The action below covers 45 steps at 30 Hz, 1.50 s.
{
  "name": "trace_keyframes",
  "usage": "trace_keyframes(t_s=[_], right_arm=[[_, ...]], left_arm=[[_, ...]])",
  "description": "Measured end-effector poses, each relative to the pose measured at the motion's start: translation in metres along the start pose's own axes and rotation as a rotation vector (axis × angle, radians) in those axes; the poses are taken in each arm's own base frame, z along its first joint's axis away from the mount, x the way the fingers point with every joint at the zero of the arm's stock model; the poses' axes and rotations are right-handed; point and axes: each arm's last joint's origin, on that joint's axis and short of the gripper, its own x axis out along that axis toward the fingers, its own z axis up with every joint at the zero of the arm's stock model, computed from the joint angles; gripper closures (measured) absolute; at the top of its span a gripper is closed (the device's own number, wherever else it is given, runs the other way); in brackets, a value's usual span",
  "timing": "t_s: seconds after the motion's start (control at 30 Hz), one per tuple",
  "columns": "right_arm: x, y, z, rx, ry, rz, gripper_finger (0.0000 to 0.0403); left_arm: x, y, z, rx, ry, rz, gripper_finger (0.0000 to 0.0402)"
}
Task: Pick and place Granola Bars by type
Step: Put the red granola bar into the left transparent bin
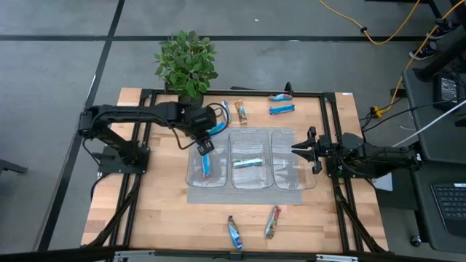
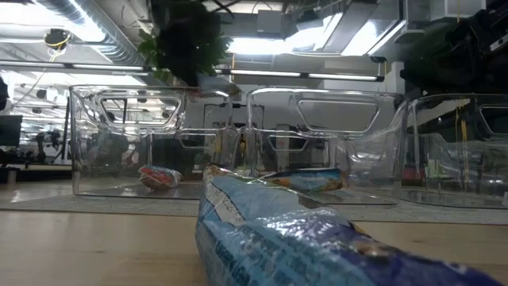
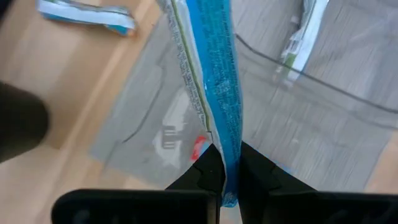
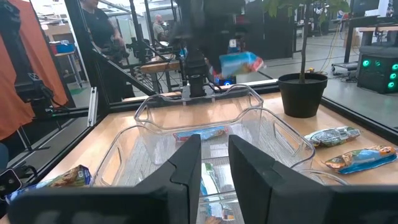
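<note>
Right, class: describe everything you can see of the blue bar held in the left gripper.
The blue foil-wrapped granola bar is long and narrow, with a shiny crinkled wrapper, a pale seam along one side and small print. The left gripper is shut on one end of it, and it sticks out sideways from the gripper. It is over the left compartment of the clear plastic bin, where another blue bar already lies. Only the gripper touches it.

Left gripper (image 1: 204,145) clamped shut (arm extended), right gripper (image 1: 305,149) parted.
</note>
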Motion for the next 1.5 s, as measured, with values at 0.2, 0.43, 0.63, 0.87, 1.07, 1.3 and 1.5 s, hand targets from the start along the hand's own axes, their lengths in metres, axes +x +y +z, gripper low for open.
trace_keyframes(t_s=[0.2, 0.43, 0.63, 0.87, 1.07, 1.3, 1.5], right_arm=[[0.000, 0.000, 0.000, 0.000, 0.000, 0.000, 0.0318], [0.000, 0.000, 0.000, 0.001, 0.000, 0.000, 0.0318], [0.000, 0.000, 0.000, 0.000, -0.001, 0.000, 0.0318], [0.000, 0.000, 0.000, -0.001, 0.000, 0.000, 0.0318], [0.000, 0.000, 0.000, 0.000, 0.000, 0.000, 0.0318], [0.000, 0.000, 0.000, 0.001, 0.000, 0.000, 0.0318], [0.000, 0.000, 0.000, 0.000, 0.000, 0.000, 0.0318]], left_arm=[[0.021, -0.010, -0.011, -0.048, 0.048, -0.018, 0.0382], [0.041, -0.025, -0.032, -0.085, 0.063, -0.039, 0.0382], [0.057, -0.031, -0.041, -0.153, 0.025, -0.087, 0.0382], [0.069, -0.028, -0.057, -0.241, 0.071, -0.064, 0.0382], [0.071, -0.032, -0.061, -0.238, 0.081, -0.067, 0.0374], [0.071, -0.032, -0.061, -0.241, 0.082, -0.066, 0.0320], [0.071, -0.032, -0.061, -0.217, 0.091, -0.082, 0.0260]])
